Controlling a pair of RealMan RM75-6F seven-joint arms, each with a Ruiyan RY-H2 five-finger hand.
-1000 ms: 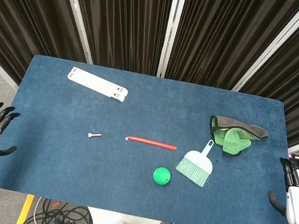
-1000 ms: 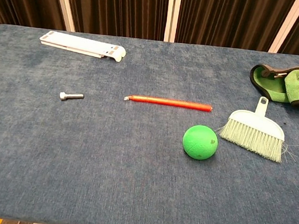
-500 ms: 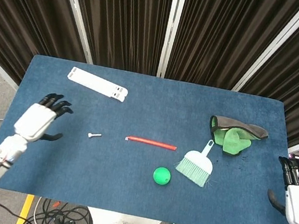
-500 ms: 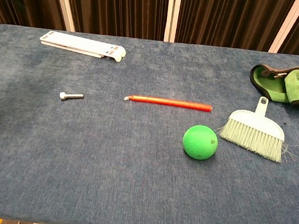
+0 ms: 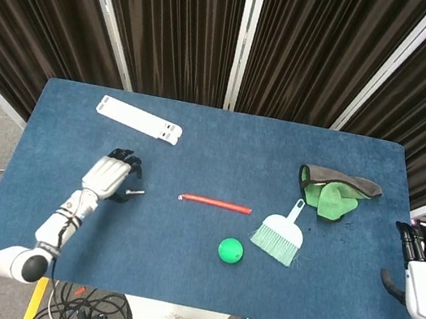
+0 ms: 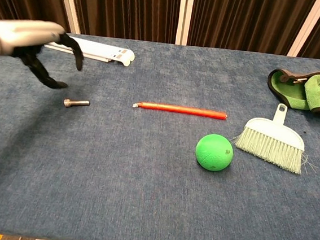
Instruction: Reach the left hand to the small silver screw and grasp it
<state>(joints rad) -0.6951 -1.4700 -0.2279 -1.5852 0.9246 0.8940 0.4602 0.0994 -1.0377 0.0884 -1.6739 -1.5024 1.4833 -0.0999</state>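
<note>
Silver screw [image 6: 76,103] lies flat left of centre on the blue tabletop [image 6: 143,181]. Above it hovers the left hand [image 6: 34,42], fingers spread and curled downward, holding nothing, poised so thumb and fingertips can pinch the screw.

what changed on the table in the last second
The left hand swung in from beyond the table's left edge to above the silver screw, fingers apart, not yet gripping it. The screw, red pen, green ball and right hand stayed put.
</note>
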